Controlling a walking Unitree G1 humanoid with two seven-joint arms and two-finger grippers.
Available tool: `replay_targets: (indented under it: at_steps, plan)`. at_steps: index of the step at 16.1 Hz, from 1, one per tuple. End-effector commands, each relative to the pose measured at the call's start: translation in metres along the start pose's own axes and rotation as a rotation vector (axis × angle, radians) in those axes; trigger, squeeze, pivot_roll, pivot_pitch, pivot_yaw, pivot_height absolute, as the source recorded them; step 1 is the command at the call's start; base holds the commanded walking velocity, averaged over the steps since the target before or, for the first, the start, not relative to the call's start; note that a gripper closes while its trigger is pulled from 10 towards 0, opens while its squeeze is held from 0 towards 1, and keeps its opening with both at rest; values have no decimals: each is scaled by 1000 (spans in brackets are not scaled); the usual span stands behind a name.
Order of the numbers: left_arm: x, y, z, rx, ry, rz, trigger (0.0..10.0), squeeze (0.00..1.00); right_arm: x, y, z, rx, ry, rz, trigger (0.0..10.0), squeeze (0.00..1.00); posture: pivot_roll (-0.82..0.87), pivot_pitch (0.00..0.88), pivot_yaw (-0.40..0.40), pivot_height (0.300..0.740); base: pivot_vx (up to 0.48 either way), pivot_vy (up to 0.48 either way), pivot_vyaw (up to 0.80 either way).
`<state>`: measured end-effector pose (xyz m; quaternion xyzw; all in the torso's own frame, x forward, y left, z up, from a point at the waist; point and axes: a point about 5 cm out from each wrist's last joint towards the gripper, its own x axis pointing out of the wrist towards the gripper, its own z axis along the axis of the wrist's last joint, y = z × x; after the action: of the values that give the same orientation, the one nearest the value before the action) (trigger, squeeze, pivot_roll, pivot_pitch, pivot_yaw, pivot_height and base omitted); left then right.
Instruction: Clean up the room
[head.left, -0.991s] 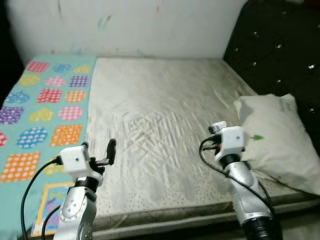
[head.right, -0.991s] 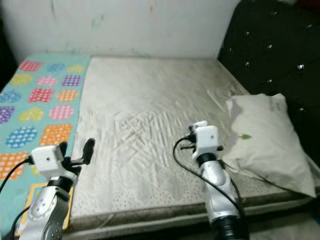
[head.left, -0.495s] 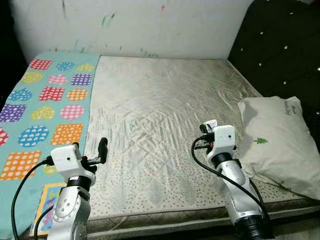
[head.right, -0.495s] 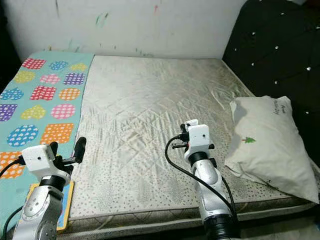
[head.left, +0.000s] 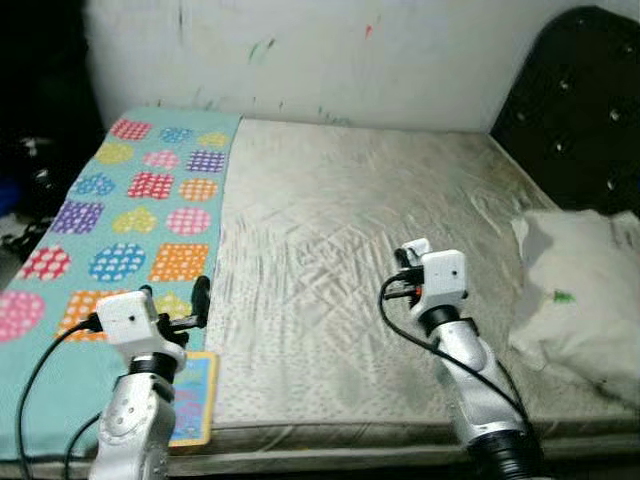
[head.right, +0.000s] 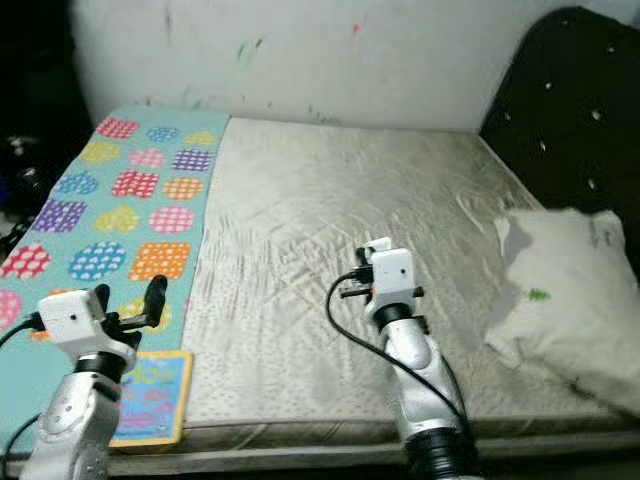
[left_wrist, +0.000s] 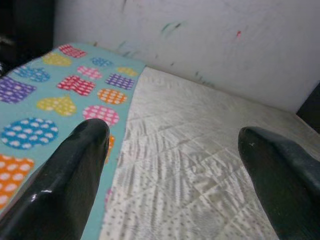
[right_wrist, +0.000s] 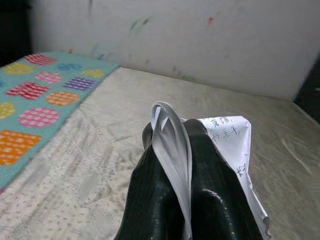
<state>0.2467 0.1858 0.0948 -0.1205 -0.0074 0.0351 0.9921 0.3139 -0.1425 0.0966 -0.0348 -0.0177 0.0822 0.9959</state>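
Paper (right_wrist: 227, 137) sits pinched in the right claw (right_wrist: 175, 150) over the bed (head.left: 340, 200), presumably as litter for disposal. Left claw (left_wrist: 170, 150) gapes empty, near the patterned blanket (head.left: 130, 200).

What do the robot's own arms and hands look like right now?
Both arms are silver, jointed metal with a white boxy wrist block. Black cables loop beside each. The left hand and the right hand each have two long, glossy black fingers. The right wrist block shows a small red spot.
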Motion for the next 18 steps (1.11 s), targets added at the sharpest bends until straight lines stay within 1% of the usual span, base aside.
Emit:
replay_targets:
  at_steps: [1,18]
  plan:
    - [0,-4,-1,2,10,-19,10000,0,1,-4,3,-8,-14,-11,10000,0,6,0,-83,740,0,416,0]
    - [1,-2,-1,4,9,-12,10000,0,3,1,1,-10,1,27,10000,0,11,0,-88,740,0,424,0]
